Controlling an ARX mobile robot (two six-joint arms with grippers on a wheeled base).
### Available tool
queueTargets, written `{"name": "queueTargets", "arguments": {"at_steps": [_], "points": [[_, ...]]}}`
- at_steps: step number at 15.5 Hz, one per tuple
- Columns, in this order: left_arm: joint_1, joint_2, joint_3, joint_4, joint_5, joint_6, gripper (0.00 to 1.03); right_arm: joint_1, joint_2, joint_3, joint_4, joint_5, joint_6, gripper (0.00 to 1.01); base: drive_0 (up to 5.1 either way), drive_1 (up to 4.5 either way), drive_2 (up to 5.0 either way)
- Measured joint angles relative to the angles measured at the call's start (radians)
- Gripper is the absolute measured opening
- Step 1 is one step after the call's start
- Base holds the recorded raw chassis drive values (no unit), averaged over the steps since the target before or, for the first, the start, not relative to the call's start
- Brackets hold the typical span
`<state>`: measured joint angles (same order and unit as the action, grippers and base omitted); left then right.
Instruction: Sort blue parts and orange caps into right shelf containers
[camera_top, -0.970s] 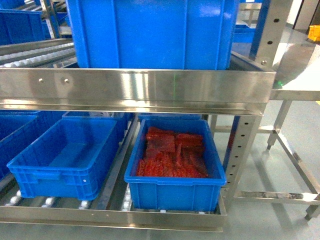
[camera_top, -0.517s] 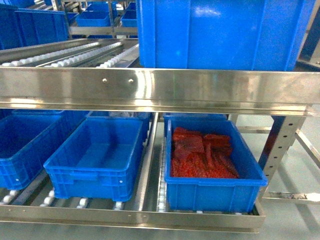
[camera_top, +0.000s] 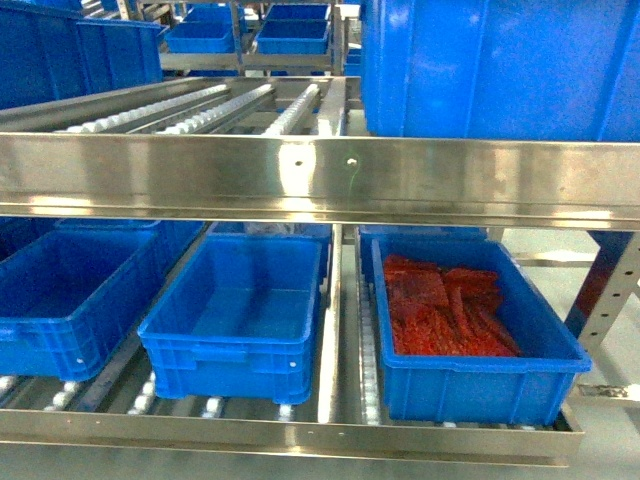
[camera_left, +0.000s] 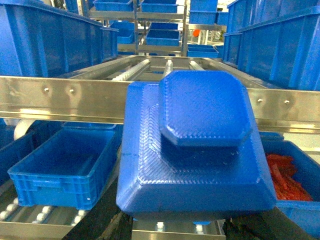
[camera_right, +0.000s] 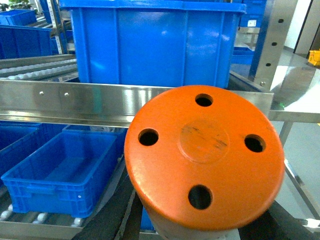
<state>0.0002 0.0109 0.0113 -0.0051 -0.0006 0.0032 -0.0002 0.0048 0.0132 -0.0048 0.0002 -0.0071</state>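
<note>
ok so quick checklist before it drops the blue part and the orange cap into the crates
1. Blue part carried at the left hand: ok, it fills the left wrist view.
2. Orange cap carried at the right hand: ok.
3. Hands' grip: ok, each holds its part.
4. Middle crate free to take a part: ok, nothing seen inside.
5. Right crate has room: ok, red pieces lie low inside.
6. Hands lined up over a crate: not ok, neither shows in the head view.

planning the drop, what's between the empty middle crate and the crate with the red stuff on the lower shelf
In the head view, a flat steel rail and a roller track separate the empty crate from the red-filled crate.
</note>
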Motion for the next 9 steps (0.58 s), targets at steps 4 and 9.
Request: {"name": "queueTargets", "arguments": {"at_steps": [4, 9], "points": [[0.0, 0.0, 0.0, -0.002, 0.0, 0.0, 0.41, 0.0, 0.0, 0.0, -0.005, 0.0, 0.0, 0.44, -5.0, 2.43, 2.4], [0.0, 0.0, 0.0, -0.002, 0.0, 0.0, 0.41, 0.0, 0.0, 0.0, -0.002, 0.0, 0.0, 0.44, -4.9, 2.53, 2.5]]}}
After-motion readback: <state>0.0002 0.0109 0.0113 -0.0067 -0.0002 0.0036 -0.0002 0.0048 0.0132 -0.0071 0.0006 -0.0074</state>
